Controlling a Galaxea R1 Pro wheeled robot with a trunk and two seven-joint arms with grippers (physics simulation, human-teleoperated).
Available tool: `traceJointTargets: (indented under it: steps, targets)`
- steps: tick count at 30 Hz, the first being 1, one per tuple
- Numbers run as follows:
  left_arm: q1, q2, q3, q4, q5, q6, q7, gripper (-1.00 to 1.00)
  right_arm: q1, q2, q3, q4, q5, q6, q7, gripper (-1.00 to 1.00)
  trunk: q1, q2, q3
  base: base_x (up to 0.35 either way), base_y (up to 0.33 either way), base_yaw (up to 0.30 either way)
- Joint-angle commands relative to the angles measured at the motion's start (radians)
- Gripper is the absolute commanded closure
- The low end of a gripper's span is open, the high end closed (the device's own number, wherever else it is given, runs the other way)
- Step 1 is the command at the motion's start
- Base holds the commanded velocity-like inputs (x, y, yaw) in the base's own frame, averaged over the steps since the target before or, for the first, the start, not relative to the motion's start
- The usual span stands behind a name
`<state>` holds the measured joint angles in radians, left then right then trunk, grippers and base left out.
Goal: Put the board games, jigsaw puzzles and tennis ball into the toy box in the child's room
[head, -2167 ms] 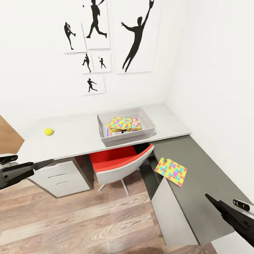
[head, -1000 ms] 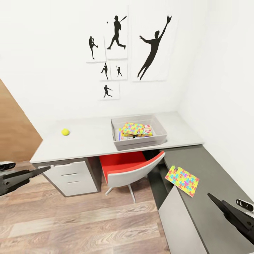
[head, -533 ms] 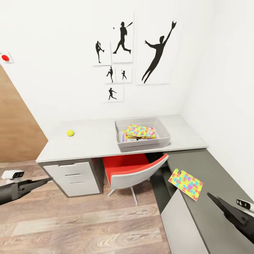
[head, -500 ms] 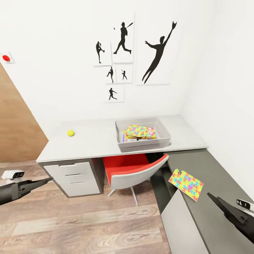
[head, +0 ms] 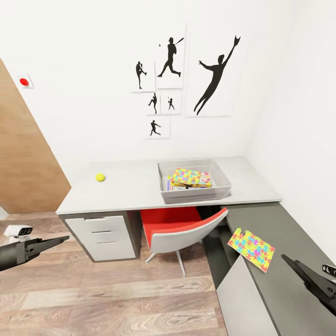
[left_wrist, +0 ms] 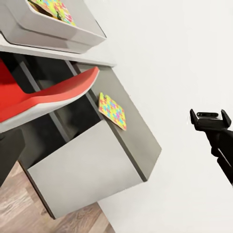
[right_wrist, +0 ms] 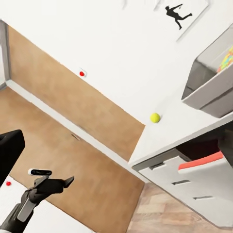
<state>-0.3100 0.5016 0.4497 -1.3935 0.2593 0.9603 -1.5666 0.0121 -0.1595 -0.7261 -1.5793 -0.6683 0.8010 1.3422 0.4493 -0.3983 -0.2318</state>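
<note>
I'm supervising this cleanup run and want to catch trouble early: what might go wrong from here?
The tennis ball lies loose on the light desk; a clumsy grasp may roll it off. The jigsaw puzzle lies flat near the dark desk's edge, hard to pinch. The red chair may block approach to the toy box.
</note>
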Motion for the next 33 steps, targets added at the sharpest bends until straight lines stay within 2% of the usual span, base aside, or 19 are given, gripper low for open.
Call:
traceJointTargets:
  steps: [1, 5, 13, 25, 31, 33]
  targets:
    - [-0.001, 0.0, 0.0, 0.0, -0.002, 0.011, -0.004, -1.0, 0.0, 0.0, -0.006, -0.001, -0.005, 0.008, 0.005, -1.0, 0.001, -0.002, 0.0, 0.0, 0.0, 0.094]
    - [-0.001, -0.002, 0.001, -0.001, -0.002, 0.005, -0.004, -1.0, 0.0, -0.004, -0.021, -0.001, -0.005, 0.009, 0.023, -1.0, 0.001, -0.002, 0.006, 0.0, 0.0, 0.094]
    - [-0.001, -0.003, 0.001, -0.002, -0.003, 0.002, -0.004, -1.0, 0.0, -0.007, -0.028, -0.001, -0.005, 0.008, 0.031, -1.0, 0.001, -0.002, 0.019, 0.013, 0.0, 0.094]
    - [-0.001, 0.002, 0.003, -0.004, -0.002, 0.0, -0.004, -1.0, 0.0, -0.007, -0.064, -0.001, -0.005, 0.009, 0.038, -1.0, 0.001, -0.002, 0.038, 0.146, 0.049, 0.093]
    - [-0.001, 0.003, 0.012, -0.005, -0.002, -0.001, -0.004, -1.0, 0.0, -0.008, -0.075, 0.0, -0.005, 0.009, 0.059, -1.0, 0.001, -0.002, 0.047, 0.019, 0.198, 0.056]
    - [-0.001, 0.003, 0.018, -0.005, -0.002, -0.001, -0.004, -1.0, 0.0, -0.008, -0.093, 0.0, -0.005, 0.009, 0.064, -1.0, 0.001, -0.002, 0.051, 0.035, 0.146, 0.015]
